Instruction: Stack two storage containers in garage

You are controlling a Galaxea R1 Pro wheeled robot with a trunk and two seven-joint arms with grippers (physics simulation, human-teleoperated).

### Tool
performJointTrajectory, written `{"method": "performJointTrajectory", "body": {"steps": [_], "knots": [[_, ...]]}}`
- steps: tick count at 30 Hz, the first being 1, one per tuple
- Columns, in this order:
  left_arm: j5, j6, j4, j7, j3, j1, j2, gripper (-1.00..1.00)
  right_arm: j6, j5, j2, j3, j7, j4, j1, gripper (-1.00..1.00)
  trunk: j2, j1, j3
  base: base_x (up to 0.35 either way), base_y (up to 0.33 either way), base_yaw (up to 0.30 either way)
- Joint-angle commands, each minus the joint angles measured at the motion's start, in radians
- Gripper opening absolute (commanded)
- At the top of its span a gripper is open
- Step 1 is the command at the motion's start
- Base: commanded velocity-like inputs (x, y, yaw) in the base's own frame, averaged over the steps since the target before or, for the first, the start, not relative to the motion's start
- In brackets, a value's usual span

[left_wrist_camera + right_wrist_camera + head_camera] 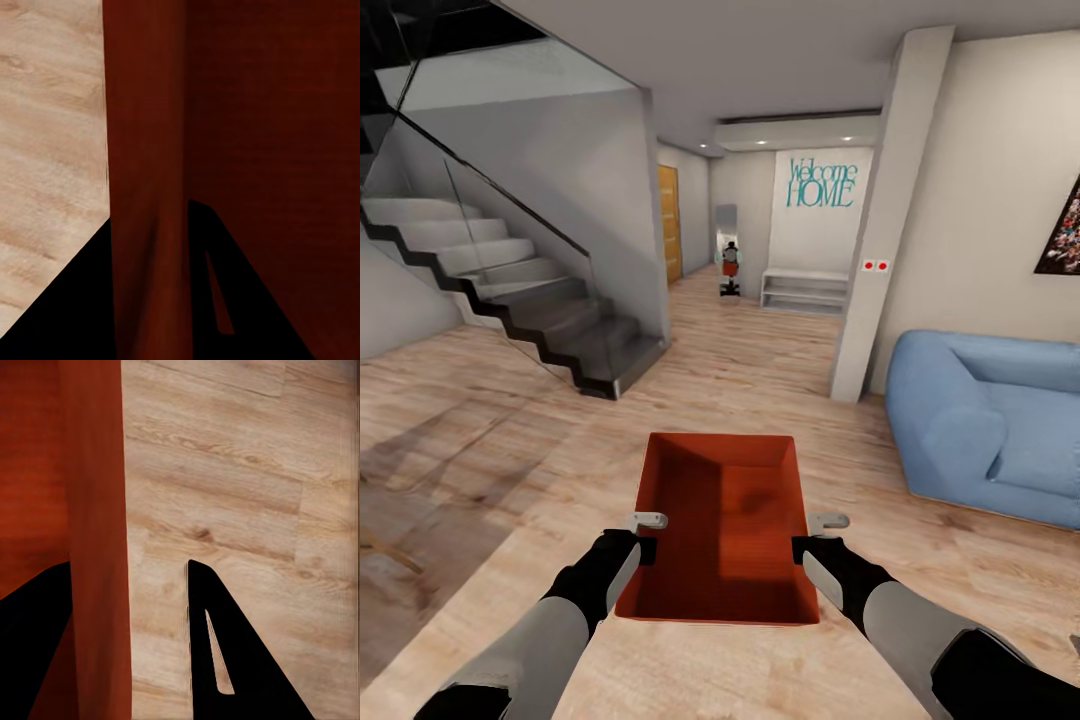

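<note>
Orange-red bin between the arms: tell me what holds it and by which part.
The storage container is held by both grippers: the left gripper clamps its left side wall, the right gripper its right side wall, each with one finger inside and one outside.

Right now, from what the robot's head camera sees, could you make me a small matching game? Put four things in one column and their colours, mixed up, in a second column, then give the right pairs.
Things:
1. storage container held between the two grippers
2. sofa at the right
3. Welcome HOME lettering on the far wall
4. door down the hallway

Colours:
A. light blue
B. yellowish wood
C. orange-red
D. teal

Pairs: 1-C, 2-A, 3-D, 4-B
</note>
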Motion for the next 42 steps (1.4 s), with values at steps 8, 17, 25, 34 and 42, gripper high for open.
{"method": "performJointTrajectory", "body": {"steps": [8,17,25,34,42], "knots": [[-0.015,0.008,-0.002,0.006,0.002,0.0,-0.001,-1.0,0.004,-0.015,0.001,0.007,-0.005,-0.003,-0.001,-1.0,-0.002,0.001,-0.002,0.32,0.0,-0.1],[-0.015,0.008,-0.002,0.006,0.003,0.0,-0.001,-1.0,0.004,-0.015,0.001,0.007,-0.005,-0.004,-0.001,-1.0,-0.002,0.001,-0.002,0.321,0.0,0.087],[-0.015,0.008,-0.002,0.006,0.002,0.0,-0.001,-1.0,0.004,-0.015,-0.001,0.007,-0.004,-0.003,-0.001,-1.0,-0.002,0.001,-0.002,0.32,0.0,0.022],[-0.015,0.008,-0.002,0.006,0.002,0.0,-0.001,-1.0,0.004,-0.015,-0.001,0.007,-0.004,-0.004,-0.001,-1.0,-0.002,0.001,-0.002,0.32,0.0,0.0],[-0.015,0.008,-0.002,0.006,0.002,0.0,-0.001,-1.0,0.004,-0.015,-0.001,0.007,-0.004,-0.003,-0.001,-1.0,-0.002,0.001,-0.002,0.32,0.0,0.0]]}}
